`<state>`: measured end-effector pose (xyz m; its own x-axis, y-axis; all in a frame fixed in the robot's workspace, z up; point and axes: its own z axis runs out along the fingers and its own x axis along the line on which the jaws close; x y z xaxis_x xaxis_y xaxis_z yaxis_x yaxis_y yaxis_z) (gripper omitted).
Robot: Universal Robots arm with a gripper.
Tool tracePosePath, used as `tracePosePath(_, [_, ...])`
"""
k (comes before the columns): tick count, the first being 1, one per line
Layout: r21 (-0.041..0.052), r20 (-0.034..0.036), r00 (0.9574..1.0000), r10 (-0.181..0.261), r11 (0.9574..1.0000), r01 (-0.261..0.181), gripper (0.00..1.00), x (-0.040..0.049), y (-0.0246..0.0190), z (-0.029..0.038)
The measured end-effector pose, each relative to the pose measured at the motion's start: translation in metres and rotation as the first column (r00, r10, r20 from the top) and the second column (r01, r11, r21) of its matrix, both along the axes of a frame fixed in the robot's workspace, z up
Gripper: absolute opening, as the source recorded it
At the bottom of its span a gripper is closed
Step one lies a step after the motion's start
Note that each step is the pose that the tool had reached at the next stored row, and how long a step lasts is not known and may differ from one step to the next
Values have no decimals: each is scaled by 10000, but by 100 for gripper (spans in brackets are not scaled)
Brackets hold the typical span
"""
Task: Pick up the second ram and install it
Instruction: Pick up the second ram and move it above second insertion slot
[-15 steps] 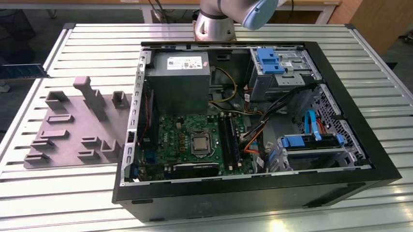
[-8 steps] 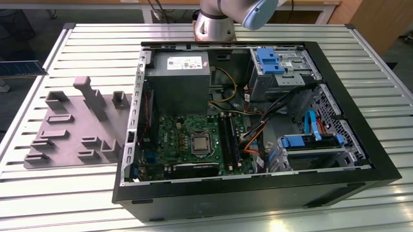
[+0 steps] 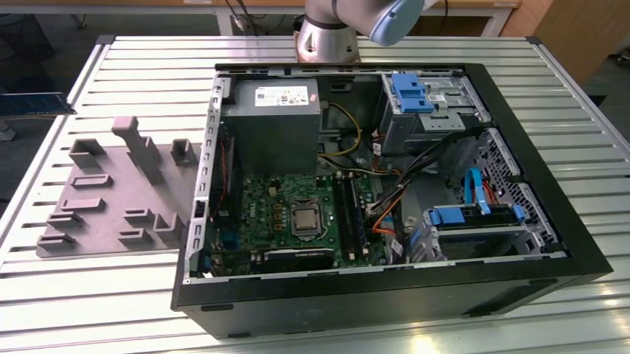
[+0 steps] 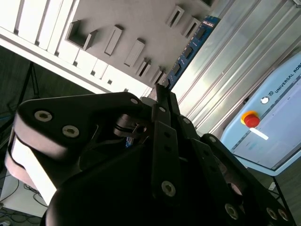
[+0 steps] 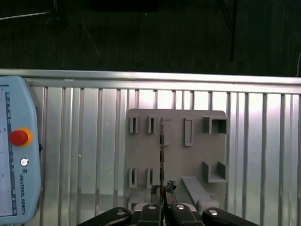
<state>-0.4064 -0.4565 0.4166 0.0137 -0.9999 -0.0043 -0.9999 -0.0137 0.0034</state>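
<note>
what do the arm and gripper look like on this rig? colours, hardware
In the exterior view the arm is a silver-grey tube with a light blue joint cap. The gripper is black in both wrist views, with jointed linkage fingers studded with silver screw heads and a pale grey band on its body.

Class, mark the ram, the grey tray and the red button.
ram (image 4: 190,47): second wrist view, middle of the blue board.
grey tray (image 5: 176,160): first wrist view, bare face between slots.
red button (image 5: 19,137): first wrist view, its cap.

Bright overhead light, glary table (image 5: 141,99)
</note>
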Motion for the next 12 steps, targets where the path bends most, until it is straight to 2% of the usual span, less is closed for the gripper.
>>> tracePosePath(12, [1, 1, 10000, 0, 10000, 0, 14, 87, 0, -1])
